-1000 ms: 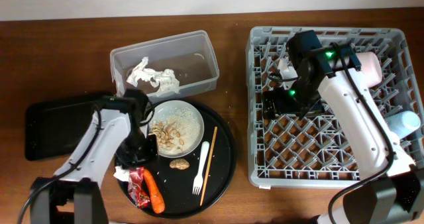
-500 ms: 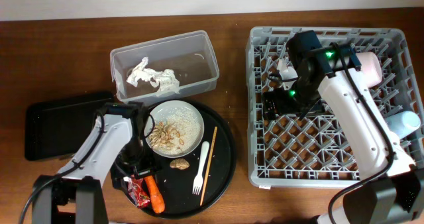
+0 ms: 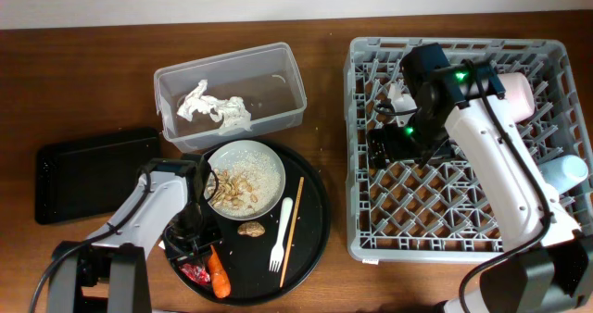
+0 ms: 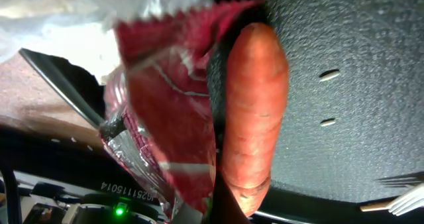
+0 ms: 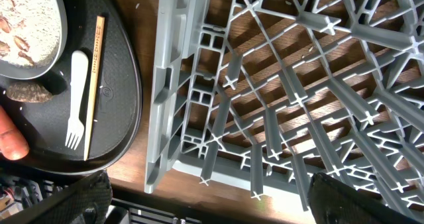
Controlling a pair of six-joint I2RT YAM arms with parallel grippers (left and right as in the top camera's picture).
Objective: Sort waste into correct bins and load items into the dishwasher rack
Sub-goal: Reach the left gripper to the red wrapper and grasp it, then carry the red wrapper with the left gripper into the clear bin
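Observation:
My left gripper (image 3: 192,250) is low over the front left of the round black tray (image 3: 315,211), shut on the shiny red wrapper (image 4: 165,98). The orange carrot piece (image 4: 255,111) lies right beside the wrapper, with a dark finger between them. White tissue (image 4: 66,25) shows just past the wrapper. The white plate (image 3: 264,169) holds nut shells (image 3: 232,191). A brown lump (image 3: 250,228), the white fork (image 3: 281,234) and the chopstick (image 3: 293,225) lie beside the plate. My right gripper (image 5: 212,211) hangs open over the grey dishwasher rack (image 3: 463,230), holding nothing.
The clear tub (image 3: 295,72) behind the tray holds crumpled tissue (image 3: 215,107). The shallow black tray bin (image 3: 83,169) lies at the left. A pink bowl (image 3: 517,93) and a pale blue cup (image 3: 565,172) sit along the rack's right side.
My left gripper moved toward the front of the round tray, came down over the red wrapper and shut on it. The right arm has not moved.

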